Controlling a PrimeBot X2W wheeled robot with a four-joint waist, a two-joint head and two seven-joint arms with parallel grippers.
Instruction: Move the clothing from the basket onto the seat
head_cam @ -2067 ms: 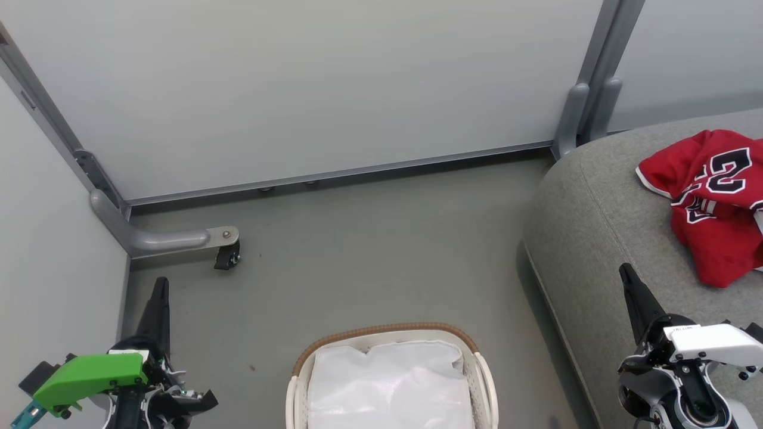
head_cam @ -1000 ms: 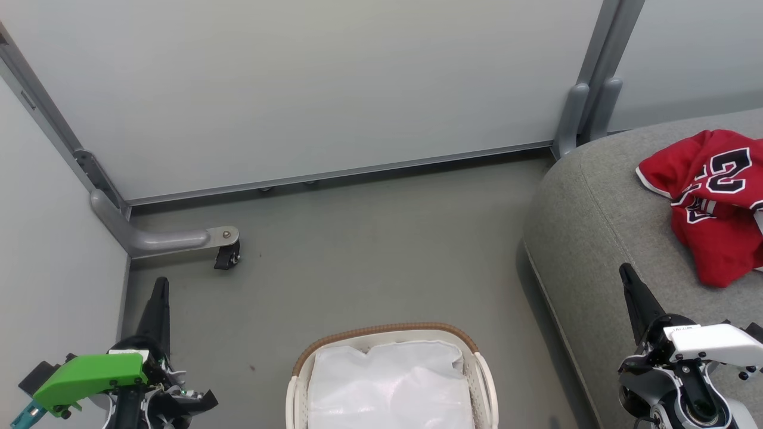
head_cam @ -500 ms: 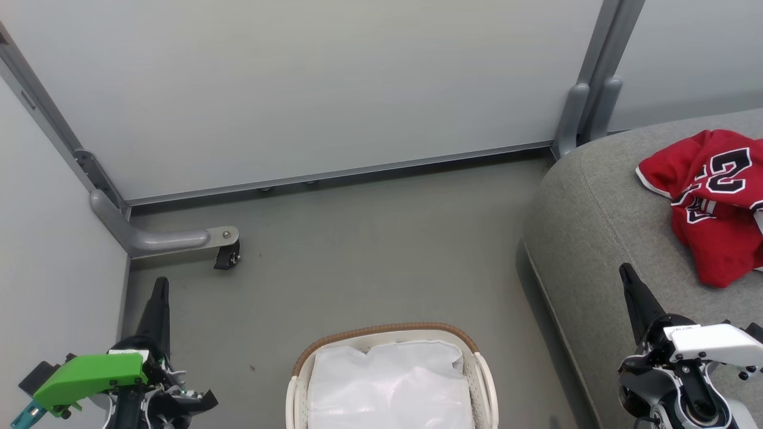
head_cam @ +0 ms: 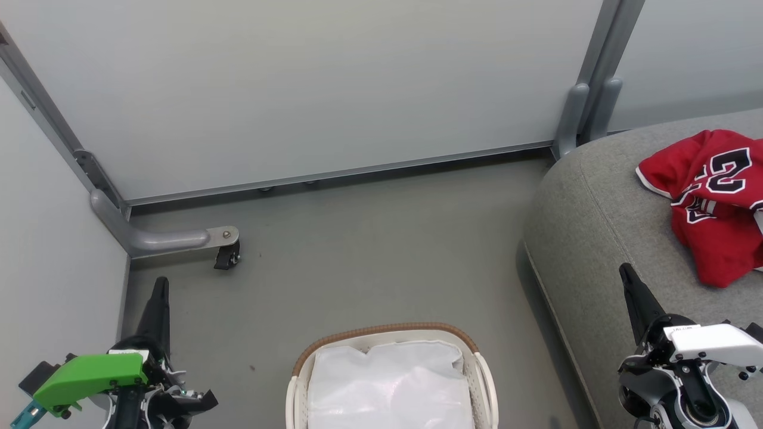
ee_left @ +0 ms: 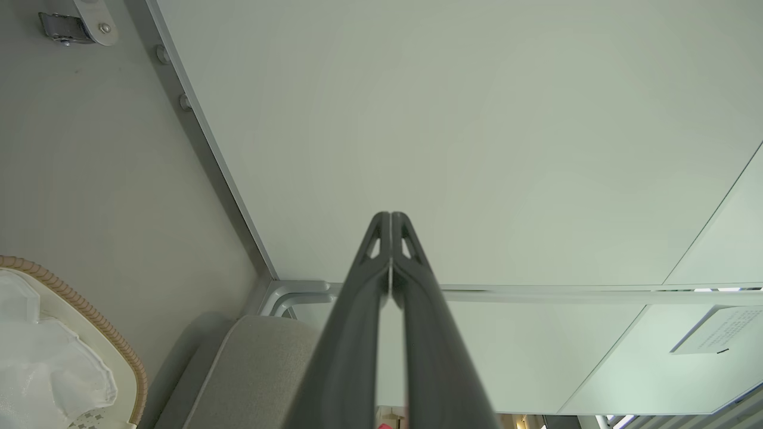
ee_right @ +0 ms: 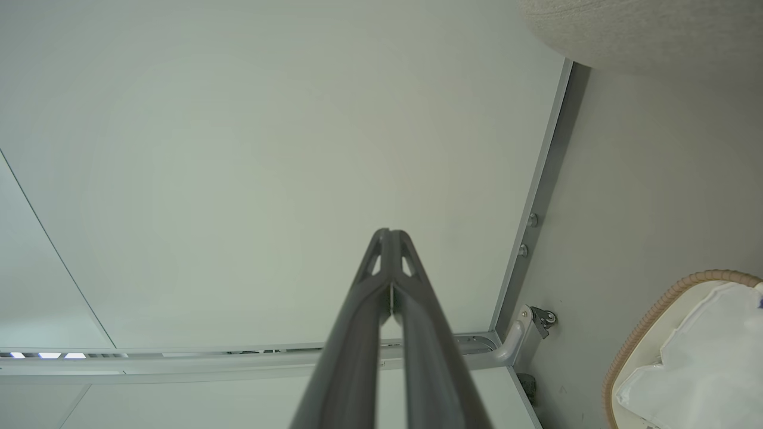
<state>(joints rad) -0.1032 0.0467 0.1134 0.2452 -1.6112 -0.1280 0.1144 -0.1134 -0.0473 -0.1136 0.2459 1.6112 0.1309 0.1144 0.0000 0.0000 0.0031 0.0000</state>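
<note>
Head view, looking down at a grey floor (head_cam: 369, 256) hemmed in by pale wall panels. The basket (head_cam: 387, 329) stands on the floor at the bottom centre, its near half cut off by the picture's lower edge. Inside it lies a crumpled white liner sheet (head_cam: 387, 381), with no red cloth in the part that can be seen. The clothing (head_cam: 709, 202) lies in a loose heap on the seat (head_cam: 596, 238) at the right, well apart from the basket. It is red cloth with white trim and a black-and-white number facing up. The heap runs off the right edge, so it cannot be told whether it is one garment or two.

Judging from this, the move looks done or very nearly done. What may be left is a check of the basket's hidden near part and of the garment count on the seat.

The left gripper (head_cam: 160, 286) rests at the lower left above the floor, its two dark fingers pressed together and holding nothing. The right gripper (head_cam: 626, 273) rests at the lower right, over the seat's front edge, fingers likewise pressed together and empty, near the red heap but not touching it. Both wrist views confirm the fingertips meet.

Compared with the earlier head views, nothing has changed: basket, liner, red heap and both grippers sit in the same places, and the camera has not shifted. The robot appears to be at rest.
</note>
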